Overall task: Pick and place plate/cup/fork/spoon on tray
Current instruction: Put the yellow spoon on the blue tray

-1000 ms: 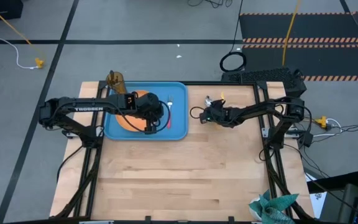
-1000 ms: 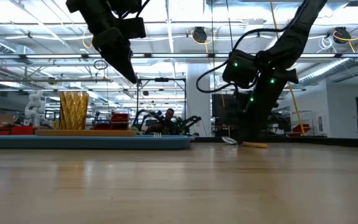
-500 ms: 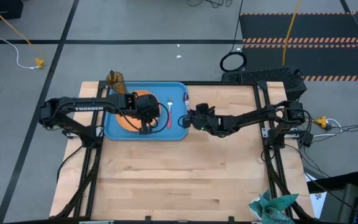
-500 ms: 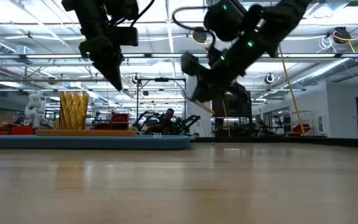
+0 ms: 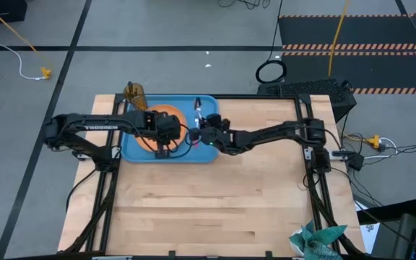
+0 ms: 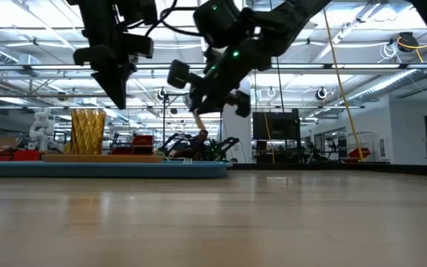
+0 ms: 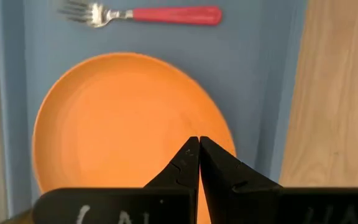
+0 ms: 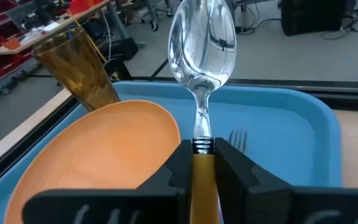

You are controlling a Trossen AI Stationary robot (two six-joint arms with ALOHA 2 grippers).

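Observation:
The light-blue tray (image 5: 206, 153) lies at the table's far left. The orange plate (image 5: 154, 115) lies flat on it, and the red-handled fork (image 7: 148, 14) lies on the tray beside the plate. The amber cup (image 5: 133, 93) stands upright at the tray's far left corner. My left gripper (image 7: 199, 144) is shut and empty above the plate. My right gripper (image 5: 200, 132) is shut on the spoon (image 8: 202, 43) above the tray's right part, over the fork's tines (image 8: 238, 138). My right gripper pinches the spoon's orange handle (image 8: 202, 167) between its two fingers, at the end next to the metal neck. The fingers lie along the spoon and come from the table's right. The silver bowl sticks out past the fingertips. The spoon is lifted clear above the tray.
Bare wood (image 5: 251, 195) fills the table's right and near parts. A green cloth (image 5: 316, 242) lies at the near right corner. My left arm (image 5: 100, 128) reaches over the tray's left edge, close to my right gripper.
My right gripper has lifted the spoon off the table to the right of the tray and carried it up and toward the table's left, over the tray. My left gripper has gone a little toward the table's left above the plate.

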